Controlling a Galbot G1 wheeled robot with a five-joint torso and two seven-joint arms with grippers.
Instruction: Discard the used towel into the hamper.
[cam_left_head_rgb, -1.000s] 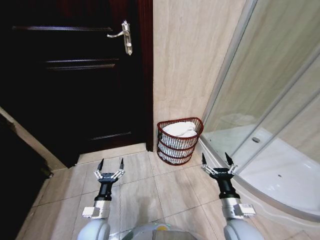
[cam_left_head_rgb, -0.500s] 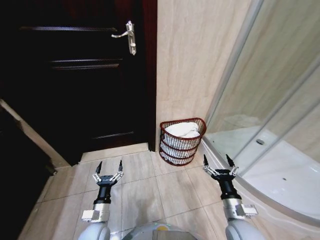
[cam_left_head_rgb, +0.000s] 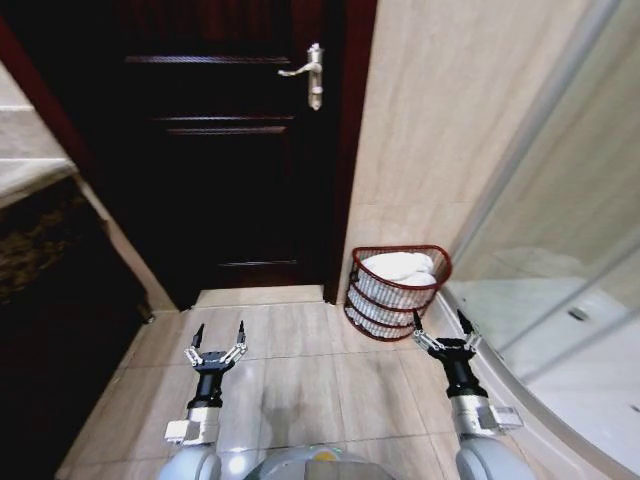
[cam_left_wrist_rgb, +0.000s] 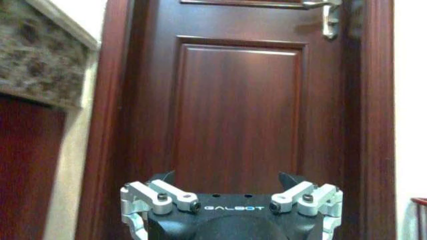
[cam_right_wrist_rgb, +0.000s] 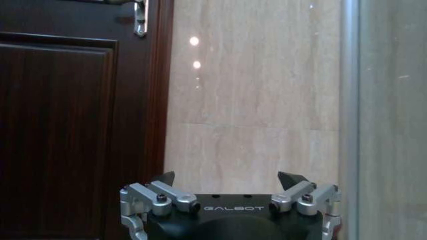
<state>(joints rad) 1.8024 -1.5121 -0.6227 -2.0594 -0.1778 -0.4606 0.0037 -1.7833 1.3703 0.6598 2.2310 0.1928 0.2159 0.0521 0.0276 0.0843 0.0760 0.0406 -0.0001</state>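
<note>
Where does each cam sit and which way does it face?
Head: on the robot's head, looking forward and down at the floor, door and hamper; left gripper and right gripper both open, empty.
Left wrist: faces the door; its fingers show.
Right wrist: faces the tiled wall; own fingers show.
Shared: the door handle.
</note>
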